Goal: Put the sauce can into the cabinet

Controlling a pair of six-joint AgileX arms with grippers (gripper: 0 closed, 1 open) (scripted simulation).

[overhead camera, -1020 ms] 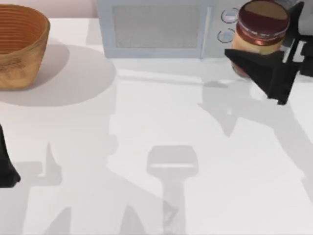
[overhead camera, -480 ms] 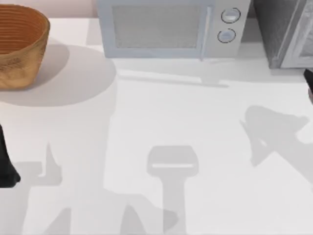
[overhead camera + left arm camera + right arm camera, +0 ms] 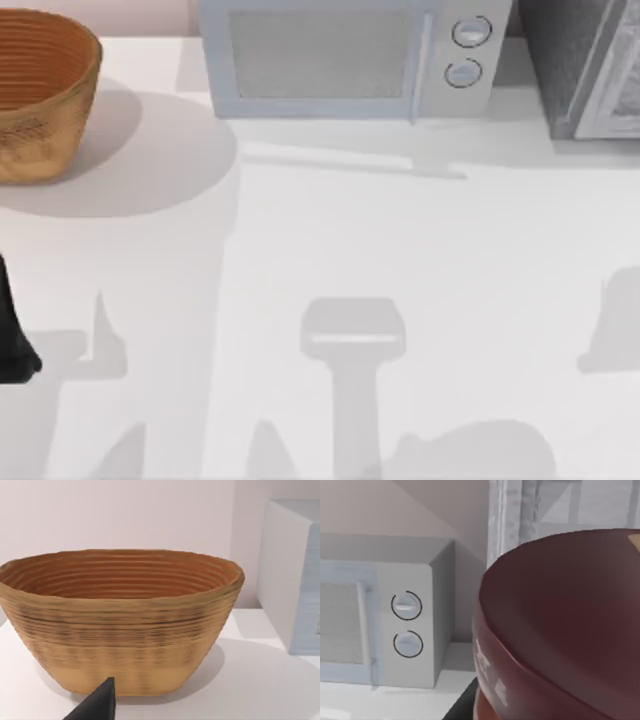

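The sauce can [image 3: 560, 630] sits very close in the right wrist view, its dark maroon lid uppermost, with my right gripper shut on it; a dark fingertip [image 3: 462, 707] shows below it. Behind the can rises the cabinet [image 3: 520, 525], dark grey and speckled with a lighter framed door panel. From above, the cabinet [image 3: 560, 60] stands at the table's far right corner. My left arm [image 3: 10, 340] is parked at the left edge, and a dark tip of its gripper [image 3: 97, 705] points at the basket.
A pale microwave [image 3: 340, 60] with two round knobs [image 3: 470, 32] stands at the back middle, just left of the cabinet. A woven basket [image 3: 40, 90] sits at the back left. Arm shadows lie across the white table [image 3: 400, 240] at the front and right.
My right gripper with the sauce can has left the top view from in front of the cabinet. Its shadow has slid to the front right. The left arm has not moved.
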